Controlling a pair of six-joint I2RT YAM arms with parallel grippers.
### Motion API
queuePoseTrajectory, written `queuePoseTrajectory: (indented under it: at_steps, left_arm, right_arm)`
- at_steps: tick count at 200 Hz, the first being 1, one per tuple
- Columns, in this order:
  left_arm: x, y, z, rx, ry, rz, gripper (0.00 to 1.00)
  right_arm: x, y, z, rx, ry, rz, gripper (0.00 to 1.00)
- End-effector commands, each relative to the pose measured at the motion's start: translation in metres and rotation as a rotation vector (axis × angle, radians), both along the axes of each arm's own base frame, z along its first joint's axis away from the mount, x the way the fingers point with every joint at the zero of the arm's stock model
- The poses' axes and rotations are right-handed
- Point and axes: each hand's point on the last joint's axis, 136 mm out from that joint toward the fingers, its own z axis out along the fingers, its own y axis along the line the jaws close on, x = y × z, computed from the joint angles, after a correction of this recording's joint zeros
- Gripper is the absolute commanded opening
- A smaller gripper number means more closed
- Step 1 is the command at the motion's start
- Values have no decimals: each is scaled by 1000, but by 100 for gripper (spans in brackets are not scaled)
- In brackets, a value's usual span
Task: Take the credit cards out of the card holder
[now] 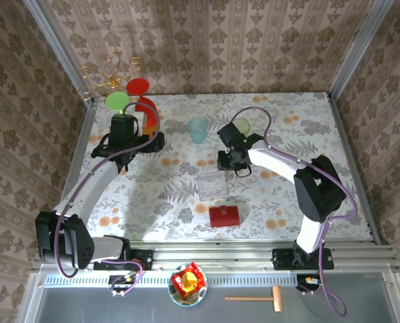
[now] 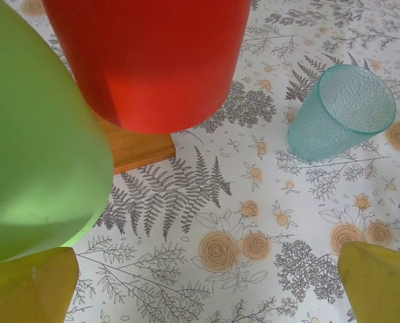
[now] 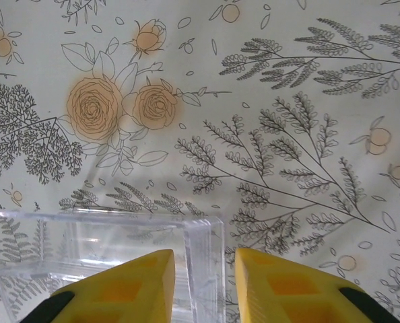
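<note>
In the top view the card holder [image 1: 224,216] lies folded shut on the tabletop [image 1: 287,195], so the credit cards are judged to be inside it. It sits on the base side of the right tool [image 1: 230,167], past the clear box [image 1: 212,183] that stands between them, and its long axis runs left to right across the tool's line of reach. The right arm is plainly the nearer. The left tool [image 1: 126,128] is well apart from the holder, up against a green cup [image 1: 117,101] and a red cup [image 1: 138,86] on their stand, with a teal cup [image 1: 197,129] off to its right. In the left wrist view the left tool [image 2: 203,289] stands wide with nothing between its yellow fingertips [image 2: 28,286]. The green cup [image 2: 31,134] and red cup [image 2: 153,54] loom just ahead of it, and the teal cup [image 2: 341,111] is ahead to the right. In the right wrist view the right tool [image 3: 205,286] is narrow, its yellow fingers [image 3: 146,282] straddling a corner wall of the clear box [image 3: 85,249]. A thin sliver shows on either side, so whether the pads press the wall cannot be told. By this reading, the right tool is set on the box rather than the holder. Reaching the holder would mean drawing back towards its own base, over the box, and meeting the holder across its short side.
</note>
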Motion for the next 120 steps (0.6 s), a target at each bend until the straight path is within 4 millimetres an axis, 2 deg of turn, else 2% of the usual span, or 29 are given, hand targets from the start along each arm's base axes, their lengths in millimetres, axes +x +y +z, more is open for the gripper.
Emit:
queuePoseTrajectory:
  at_steps: [1, 46, 120]
  left_arm:
    - [-1, 3, 7, 12, -37, 2, 100]
    - [-1, 4, 4, 12, -33, 7, 100]
    - [-2, 4, 3, 9, -29, 10, 100]
  right_arm:
    - [2, 13, 1, 37, 13, 3, 27]
    - [-3, 14, -9, 27, 38, 3, 22]
    - [-3, 12, -9, 23, 31, -6, 11]
